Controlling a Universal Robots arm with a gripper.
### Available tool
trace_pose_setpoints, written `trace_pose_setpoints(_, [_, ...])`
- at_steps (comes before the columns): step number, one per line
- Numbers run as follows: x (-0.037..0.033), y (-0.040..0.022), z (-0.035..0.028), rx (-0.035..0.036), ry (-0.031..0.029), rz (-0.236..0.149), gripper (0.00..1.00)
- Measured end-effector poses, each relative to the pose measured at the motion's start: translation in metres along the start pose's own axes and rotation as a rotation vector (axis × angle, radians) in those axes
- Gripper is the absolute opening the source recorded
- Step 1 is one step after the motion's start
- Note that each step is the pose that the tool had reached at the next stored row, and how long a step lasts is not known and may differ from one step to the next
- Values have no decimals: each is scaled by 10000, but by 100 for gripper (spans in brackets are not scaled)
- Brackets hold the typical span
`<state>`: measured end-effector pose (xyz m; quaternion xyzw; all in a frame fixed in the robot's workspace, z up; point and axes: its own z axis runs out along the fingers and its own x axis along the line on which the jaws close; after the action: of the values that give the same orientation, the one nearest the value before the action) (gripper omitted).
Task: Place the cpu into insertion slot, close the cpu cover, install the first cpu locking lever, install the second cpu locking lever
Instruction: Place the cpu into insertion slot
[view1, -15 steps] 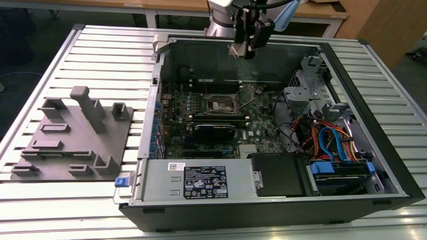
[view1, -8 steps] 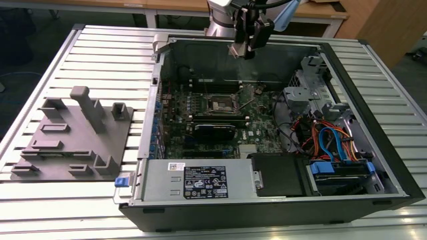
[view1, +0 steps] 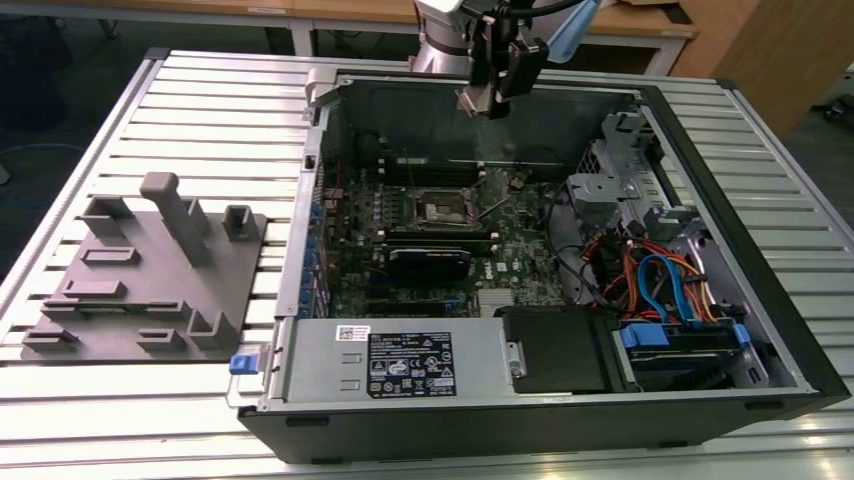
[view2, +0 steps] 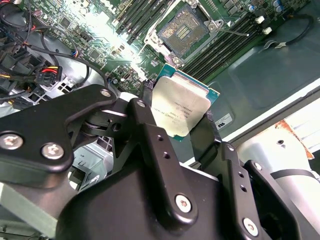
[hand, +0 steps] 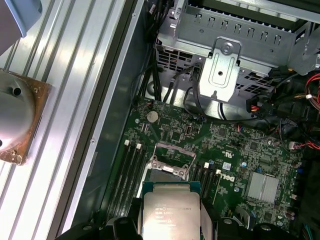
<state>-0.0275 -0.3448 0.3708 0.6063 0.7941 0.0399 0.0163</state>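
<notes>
Cpu (view2: 182, 107) was pinched by its edges between the jaws, and its dull silver top faced the camera in both wrist views. Beneath the jaws and a little ahead of them, well apart, the insertion slot (view2: 182, 30) lay on the green board with its dark centre bare. In the exterior view the jaws hung above the open computer case (view1: 534, 425), which stood on the ribbed surface (view1: 200, 120). We judged that no step was finished: seating, closing and both locking steps were left.
</notes>
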Motion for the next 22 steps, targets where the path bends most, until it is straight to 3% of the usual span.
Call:
trace_pose_setpoints(5, [0, 0, 0, 0, -2, 4, 54])
trace_pose_setpoints(6, [1, 0, 1, 5, -24, 43, 54])
trace_pose_setpoints(13, [1, -6, 2, -13, -124, 1103, 54])
trace_pose_setpoints(22, [21, -60, 28, -22, -168, 1652, 54])
